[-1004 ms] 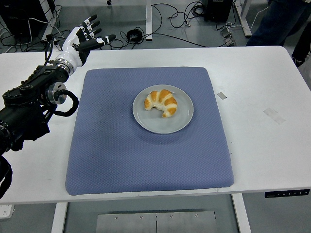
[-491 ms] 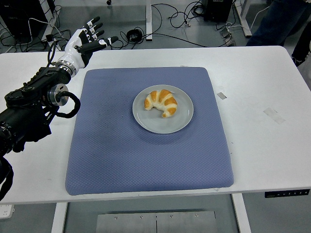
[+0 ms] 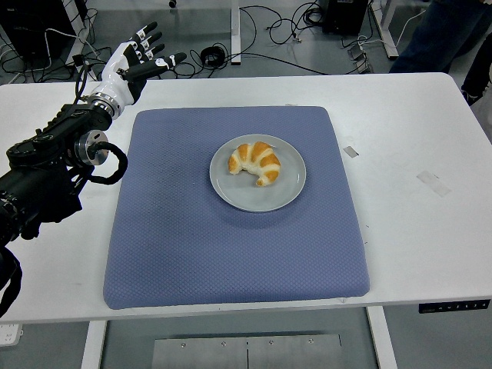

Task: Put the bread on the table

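Croissant [image 3: 255, 163]: on grey plate [image 3: 231, 194], frame centre, atop blue mat [image 3: 192, 246] on white desk [image 3: 415, 231]. Left hand [image 3: 129, 65]: upper left, fingers [image 3: 157, 51] spread apart, holding nothing.

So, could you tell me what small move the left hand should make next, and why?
Probably swing the left hand right and toward the near edge, to hover over the croissant. The hand is open and empty above the table's far left corner, well away from the bread, which lies untouched on the grey plate in the middle of the blue mat. The right arm is out of view.
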Motion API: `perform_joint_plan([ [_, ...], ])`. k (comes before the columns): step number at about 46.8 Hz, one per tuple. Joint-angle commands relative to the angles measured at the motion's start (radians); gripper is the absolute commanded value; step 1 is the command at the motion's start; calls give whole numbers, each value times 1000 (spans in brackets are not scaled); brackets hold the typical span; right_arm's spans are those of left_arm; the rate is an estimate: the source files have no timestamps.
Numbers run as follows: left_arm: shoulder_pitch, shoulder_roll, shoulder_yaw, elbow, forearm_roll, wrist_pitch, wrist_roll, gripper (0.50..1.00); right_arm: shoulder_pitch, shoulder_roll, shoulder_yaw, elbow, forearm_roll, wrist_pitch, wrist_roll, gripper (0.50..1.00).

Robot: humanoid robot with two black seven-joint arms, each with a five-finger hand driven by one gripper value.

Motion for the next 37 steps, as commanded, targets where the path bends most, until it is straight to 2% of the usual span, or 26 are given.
perform_joint_plan([
  [1, 3, 3, -1, 0, 0, 0, 1, 977, 0, 0, 0, 0, 0, 0, 0, 1000],
  [28, 8, -11, 0, 0, 6, 5, 3, 977, 0, 0, 0, 0, 0, 0, 0, 1000],
  [33, -1, -34, 25, 0, 17, 21, 1, 977, 0, 0, 0, 0, 0, 0, 0, 1000],
  [37, -15, -40, 75, 0, 21, 84, 0, 977, 0, 0, 0, 0, 0, 0, 0, 1000],
])
